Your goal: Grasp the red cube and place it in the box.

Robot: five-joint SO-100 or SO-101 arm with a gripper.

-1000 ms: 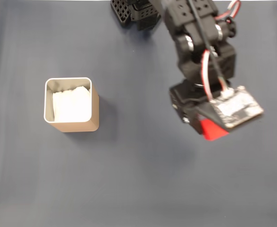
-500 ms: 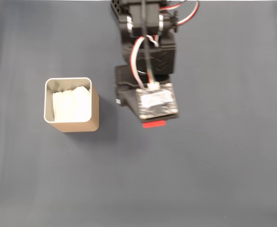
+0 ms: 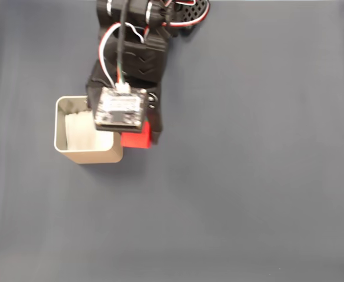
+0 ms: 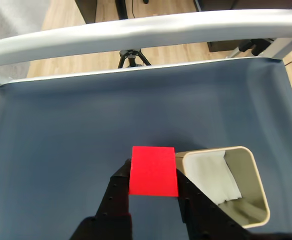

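1. The table [image 4: 51,140] is covered in a plain dark blue-grey cloth, smooth apart from faint creases, and it fills the fixed view edge to edge.
2. In the wrist view a pale grey rail [image 4: 150,27] runs along the far edge of the table, and past it lies a light wooden floor [image 4: 61,12] with dark furniture legs [image 4: 131,59] standing on it.
3. The end effector [image 4: 153,192] is clamped on the red cube [image 4: 153,171]: in the wrist view 2 black fingers [image 4: 117,187] press against the cube's left and right faces, and the cube is lifted clear of the cloth.
4. The box [image 4: 250,170] sits just to the right of the cube in the wrist view, its near corner almost meeting the cube's edge; whether they touch I cannot tell.
5. In the fixed view the arm [image 3: 133,56] reaches down from the top edge, and the cube [image 3: 137,139] pokes out below the wrist camera board [image 3: 120,110], just right of the box [image 3: 98,154].
6. That board and the arm hide the box's top right corner and most of the cube; one finger shows beside the cube's right side.
7. The box's white lining [image 3: 80,132] is partly visible; the wrist view shows its lower right corner close to the frame edge.
8. The arm's base is cropped by the top of the fixed view.
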